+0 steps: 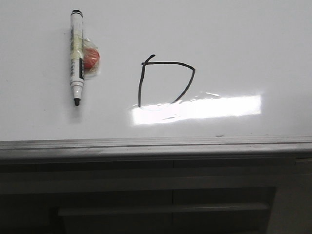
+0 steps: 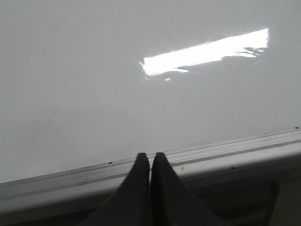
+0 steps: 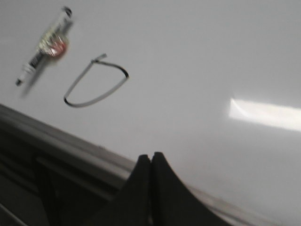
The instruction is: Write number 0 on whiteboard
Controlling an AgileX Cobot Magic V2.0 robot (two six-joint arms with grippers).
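The whiteboard (image 1: 234, 44) fills the front view, with a grey metal rail (image 1: 156, 145) along its near edge. The number 0 (image 1: 185, 66), a thin black D-shaped outline, is drawn at the middle; its lower part runs into the glare. It also shows in the right wrist view (image 3: 117, 67). A white marker (image 1: 76, 56) with a black tip lies uncapped at the left, a red object (image 1: 91, 58) in clear wrap beside it. My left gripper (image 2: 150, 155) is shut and empty over the rail. My right gripper (image 3: 151, 156) is shut and empty near the rail. Neither arm shows in the front view.
A bright rectangular light glare (image 1: 200, 108) lies on the board just below the drawing. Below the rail is a dark panelled cabinet front (image 1: 161, 204) with a long handle bar (image 1: 163, 209).
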